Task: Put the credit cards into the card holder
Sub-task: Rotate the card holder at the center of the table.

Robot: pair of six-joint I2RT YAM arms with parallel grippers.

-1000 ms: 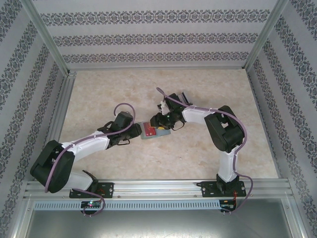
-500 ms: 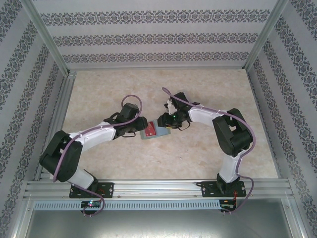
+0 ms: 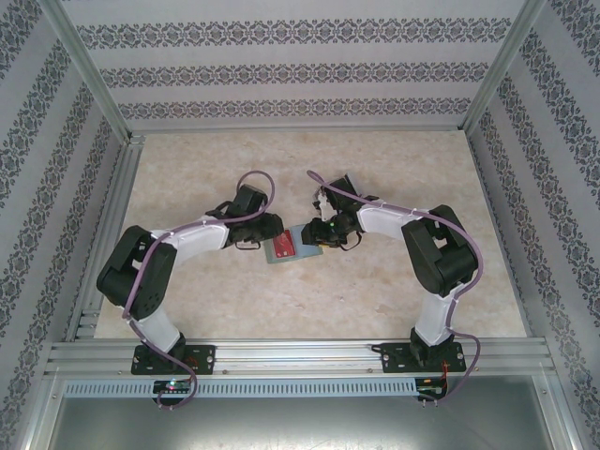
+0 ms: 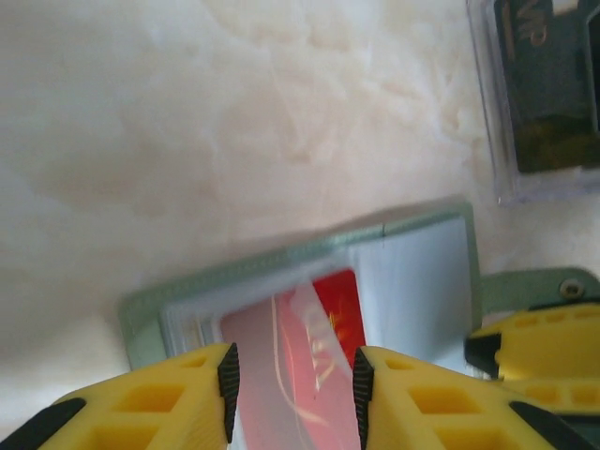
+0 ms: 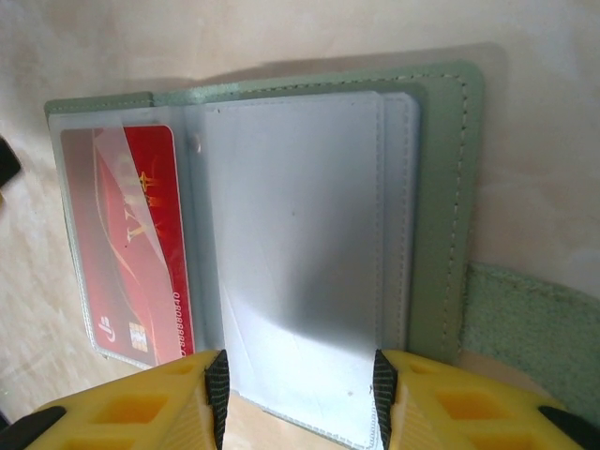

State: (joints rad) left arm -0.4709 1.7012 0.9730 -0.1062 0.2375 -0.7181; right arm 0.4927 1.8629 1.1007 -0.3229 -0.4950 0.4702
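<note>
Top external view shows you the left gripper point(image 3: 265, 234) has swung in to the left edge of the card holder point(image 3: 289, 248), which lies open mid-table point(image 3: 216, 305); the right gripper point(image 3: 315, 234) stays at its right edge. Both stand parted, clamping nothing. Dark credit cards point(image 4: 553, 103) wait just beyond, so I judge loading can start

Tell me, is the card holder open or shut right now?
Open: the card holder lies spread flat, clear sleeves exposed, a red card inside one.
</note>
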